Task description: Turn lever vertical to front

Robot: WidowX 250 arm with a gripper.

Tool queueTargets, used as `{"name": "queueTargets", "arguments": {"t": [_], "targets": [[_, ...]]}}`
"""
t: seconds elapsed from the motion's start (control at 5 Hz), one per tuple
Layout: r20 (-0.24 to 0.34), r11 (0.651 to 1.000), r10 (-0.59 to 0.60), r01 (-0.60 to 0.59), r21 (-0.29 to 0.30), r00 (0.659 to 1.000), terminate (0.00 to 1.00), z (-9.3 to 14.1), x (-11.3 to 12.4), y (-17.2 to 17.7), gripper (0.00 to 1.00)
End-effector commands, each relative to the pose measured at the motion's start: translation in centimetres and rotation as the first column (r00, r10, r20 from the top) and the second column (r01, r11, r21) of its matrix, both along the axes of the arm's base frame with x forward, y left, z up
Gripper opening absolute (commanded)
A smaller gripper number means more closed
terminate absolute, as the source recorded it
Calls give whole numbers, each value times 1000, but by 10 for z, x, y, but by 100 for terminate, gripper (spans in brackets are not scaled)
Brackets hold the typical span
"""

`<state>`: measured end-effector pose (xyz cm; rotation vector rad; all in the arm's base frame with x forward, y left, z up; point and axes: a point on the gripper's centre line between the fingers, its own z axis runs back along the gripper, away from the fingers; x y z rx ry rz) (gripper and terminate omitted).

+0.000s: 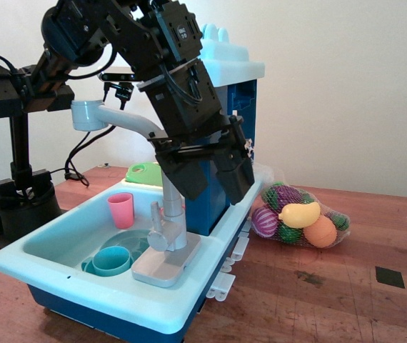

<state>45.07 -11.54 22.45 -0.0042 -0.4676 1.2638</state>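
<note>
The grey toy faucet (174, 218) stands on its grey base at the front rim of the light-blue sink (61, 239). Its curved spout runs up and left to a light-blue head (86, 115). The lever (156, 213) is a short grey stub on the knuckle at the left of the faucet column, and it points upward. My black gripper (214, 187) hangs open above and slightly right of the faucet column. Its left finger (188, 179) is close by the column top and its right finger (235, 179) is over the sink's right rim. It holds nothing.
A pink cup (121, 209) and a teal bowl (112, 260) sit in the basin, with a green item (145, 174) at the back. A blue cabinet (232, 128) stands behind the sink. A mesh bag of toy fruit (300, 218) lies on the wooden table to the right.
</note>
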Motion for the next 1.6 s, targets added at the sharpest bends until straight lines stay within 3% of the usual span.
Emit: {"name": "queueTargets", "arguments": {"t": [0.0, 0.8, 1.2, 1.4], "targets": [[0, 1000, 0, 0, 0, 1000, 0, 0, 0, 0, 100], [43, 998, 55, -56, 7, 998, 0, -7, -52, 28, 100], [24, 999, 36, -36, -4, 999, 0, -18, -55, 28, 100], [-4, 999, 33, -33, -12, 999, 0, -24, -73, 21, 100]]}}
